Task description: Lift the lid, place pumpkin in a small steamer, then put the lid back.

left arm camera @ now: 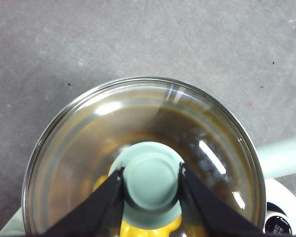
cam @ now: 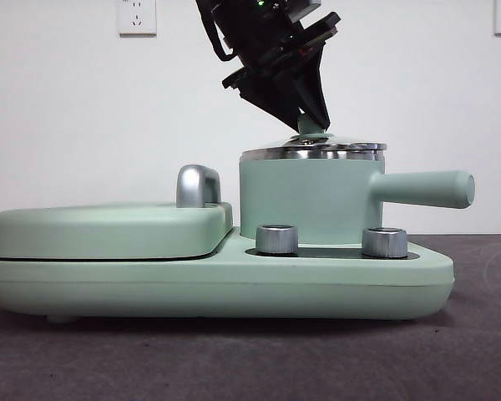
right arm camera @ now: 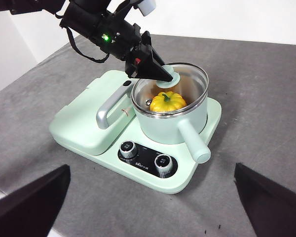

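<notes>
The small steamer [cam: 309, 200] stands on the right half of the mint-green base, its long handle [cam: 422, 189] pointing right. The glass lid [cam: 313, 149] with the silver rim lies on the steamer's rim. My left gripper [cam: 309, 117] comes down from above and is shut on the lid's mint-green knob [left arm camera: 152, 180]. The yellow pumpkin [right arm camera: 167, 101] sits inside the steamer [right arm camera: 172, 126] and shows through the lid [left arm camera: 113, 128]. My right gripper [right arm camera: 153, 207] hangs high and away from the appliance, open and holding nothing.
The wide base [cam: 217, 284] carries a flat griddle cover [cam: 108, 230] with a chrome handle [cam: 198, 185] on its left half. Two silver knobs [cam: 276, 239] [cam: 384, 242] stand at the front below the steamer. Grey tabletop surrounds the base.
</notes>
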{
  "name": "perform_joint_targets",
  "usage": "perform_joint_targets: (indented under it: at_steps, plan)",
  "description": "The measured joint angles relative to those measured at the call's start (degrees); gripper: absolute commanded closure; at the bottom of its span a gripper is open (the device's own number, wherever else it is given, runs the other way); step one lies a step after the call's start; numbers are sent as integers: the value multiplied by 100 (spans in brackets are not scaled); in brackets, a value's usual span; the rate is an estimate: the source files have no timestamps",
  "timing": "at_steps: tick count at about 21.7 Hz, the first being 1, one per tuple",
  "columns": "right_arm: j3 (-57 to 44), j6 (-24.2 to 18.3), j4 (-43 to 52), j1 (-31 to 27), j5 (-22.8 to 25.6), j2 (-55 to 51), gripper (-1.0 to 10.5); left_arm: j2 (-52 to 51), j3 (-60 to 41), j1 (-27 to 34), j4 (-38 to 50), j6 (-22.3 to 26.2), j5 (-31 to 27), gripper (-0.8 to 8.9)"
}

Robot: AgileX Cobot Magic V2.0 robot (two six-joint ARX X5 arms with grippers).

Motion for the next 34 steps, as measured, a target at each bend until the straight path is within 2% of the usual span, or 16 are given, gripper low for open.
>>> perform_joint_targets:
  at_steps: [4, 14, 25, 27, 31, 32, 34]
  plan:
    - [0, 0, 2, 0, 0, 0, 397, -17, 0, -50, -24, -85, -289, 805]
    - [0, 0, 4, 0, 2, 0, 397, -24, 0, -70, -33, -267, -411, 805]
    - [0, 0, 240, 0, 7, 0, 397, -31, 0, -125, -77, -774, -785, 803]
    - [0, 0, 238, 0, 7, 0, 397, -31, 0, -125, -77, -796, -793, 719]
    - [0, 0, 238, 0, 4, 0, 397, -33, 0, -118, -83, -802, -955, 402]
    - [0, 0, 238, 0, 4, 0, 397, -33, 0, -94, -92, -800, -999, 371]
    - [0, 0, 236, 0, 4, 0, 397, -42, 0, -72, -122, -804, -1025, 368]
